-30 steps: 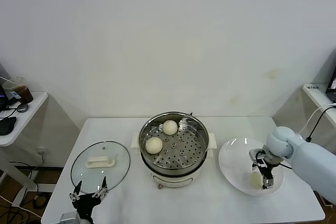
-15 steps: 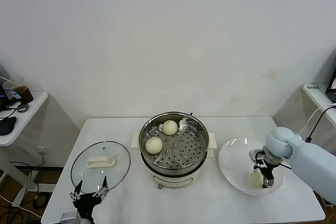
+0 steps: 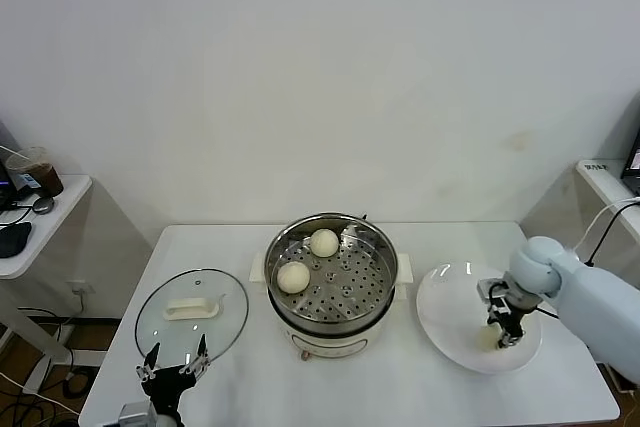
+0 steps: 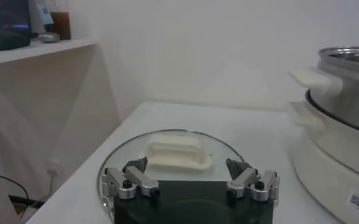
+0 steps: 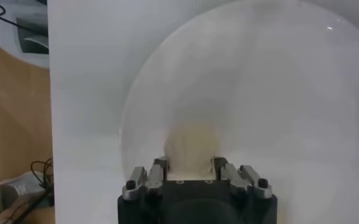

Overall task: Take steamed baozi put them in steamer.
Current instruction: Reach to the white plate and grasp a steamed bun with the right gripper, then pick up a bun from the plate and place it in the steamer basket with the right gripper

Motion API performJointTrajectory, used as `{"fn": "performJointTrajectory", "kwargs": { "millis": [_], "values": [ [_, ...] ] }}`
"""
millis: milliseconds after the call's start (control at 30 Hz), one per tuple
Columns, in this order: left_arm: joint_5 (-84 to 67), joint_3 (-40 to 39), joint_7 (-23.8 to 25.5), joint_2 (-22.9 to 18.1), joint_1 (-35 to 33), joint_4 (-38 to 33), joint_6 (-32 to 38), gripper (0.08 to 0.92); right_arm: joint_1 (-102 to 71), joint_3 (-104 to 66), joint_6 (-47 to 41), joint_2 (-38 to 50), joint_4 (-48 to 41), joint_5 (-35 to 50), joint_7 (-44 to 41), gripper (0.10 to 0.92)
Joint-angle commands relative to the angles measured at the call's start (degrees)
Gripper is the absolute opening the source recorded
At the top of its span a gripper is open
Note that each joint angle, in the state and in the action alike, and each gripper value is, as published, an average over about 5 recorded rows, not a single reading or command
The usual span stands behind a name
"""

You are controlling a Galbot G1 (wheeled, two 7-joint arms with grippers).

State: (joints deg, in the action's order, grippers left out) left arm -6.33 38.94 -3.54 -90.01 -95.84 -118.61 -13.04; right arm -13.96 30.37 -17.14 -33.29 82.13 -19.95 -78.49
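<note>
On the right side of the white desk (image 3: 240, 387), near its right edge, sits a flat white plate (image 3: 445, 312). The right gripper (image 3: 502, 332) is down on this plate, and its two fingers (image 5: 161, 167) press on both sides of one baozi (image 5: 191, 145), so it is grasping that bun. The bun rests on the near right part of the plate, about midway between the plate's middle and its rim. The right arm (image 3: 590, 302) comes in from the right edge of the desk, bent at the wrist, with the gripper pointing down

In the middle of the desk stands the steamer (image 3: 331, 280), a shiny round pot with a tray full of holes. Two baozi are inside it. One bun (image 3: 323, 242) lies near the back wall of the pot, and the other bun (image 3: 293, 276) lies near the left wall. The right and front parts of the tray are bare. There is a small open gap of desk between the steamer and the plate

On the left side of the desk lies a round glass lid (image 3: 192, 314) with a cream handle (image 3: 194, 308) on top. It is close to the steamer but not touching it. The left gripper (image 3: 172, 370) hovers at the front edge of the desk, just in front of the lid. Its fingers (image 4: 133, 176) are spread wide apart and nothing is between them
</note>
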Motion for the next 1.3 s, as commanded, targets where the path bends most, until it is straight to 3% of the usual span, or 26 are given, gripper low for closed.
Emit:
{"fn": "performJointTrajectory", "kwargs": {
  "millis": [33, 367, 467, 567, 900, 1300],
  "values": [
    [0.25, -0.13, -0.28, 0.03, 0.32, -0.15, 0.04, 0.823, 16.29, 8.30, -0.36, -0.72, 0.64, 7.14, -0.73, 0.460],
    [0.46, -0.72, -0.57, 0.07, 1.16, -0.35, 0.03, 0.823, 48.07, 23.44, 0.34, -14.39, -1.51, 26.72, -2.75, 0.459],
    [0.44, -1.03, -0.60, -0.14, 1.00, -1.00, 0.04, 0.823, 50.79, 25.79, 5.65, -17.52, -1.77, 31.73, -1.16, 0.458],
    [0.44, -1.16, -0.62, -0.32, 0.77, -1.71, 0.03, 0.823, 51.69, 27.79, 17.30, -19.93, -1.87, 33.85, -0.04, 0.458],
    [0.65, -1.39, -0.94, -1.40, 0.30, -2.78, 0.06, 0.823, 48.38, 35.05, 47.78, -25.34, -0.69, 24.43, 6.44, 0.464],
    [0.85, -1.85, -1.12, -1.55, -0.42, -3.53, -0.01, 0.823, 40.96, 36.93, 56.94, -30.93, 2.04, 9.81, 7.58, 0.467]
  ]
}}
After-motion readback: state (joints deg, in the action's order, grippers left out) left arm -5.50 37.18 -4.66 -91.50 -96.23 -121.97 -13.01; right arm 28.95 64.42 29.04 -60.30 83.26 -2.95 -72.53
